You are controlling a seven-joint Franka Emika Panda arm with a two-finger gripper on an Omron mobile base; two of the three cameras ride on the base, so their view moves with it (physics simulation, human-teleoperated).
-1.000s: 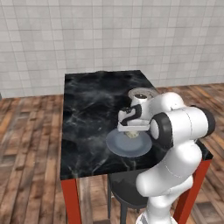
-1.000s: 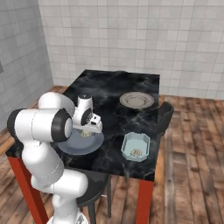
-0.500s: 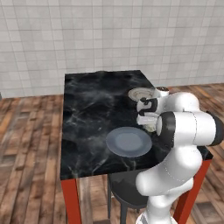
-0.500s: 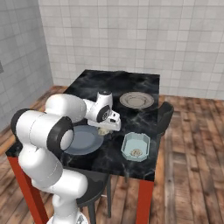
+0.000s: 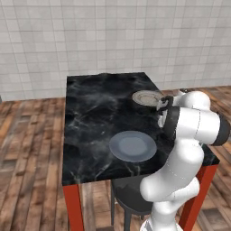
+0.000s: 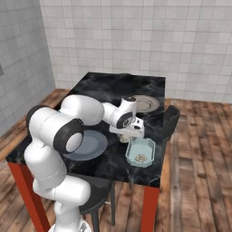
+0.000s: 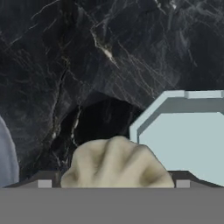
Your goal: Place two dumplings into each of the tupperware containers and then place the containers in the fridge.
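Hand view shows a dumpling [image 7: 117,162] gripped between the wide-set tips of the pincer [image 7: 113,183], with the pale tupperware container [image 7: 186,142] on the black counter [image 7: 87,52] just beside it, to the view's right.

Black marble table on red legs, as I see it from my base.

On my table [image 6: 113,86] the blue-grey plate [image 6: 88,144] lies at 8 o'clock, the beige plate [image 6: 144,103] at 1 o'clock, and a tupperware container [image 6: 140,152] near the edge at 5 o'clock with a dumpling [image 6: 141,158] in it.
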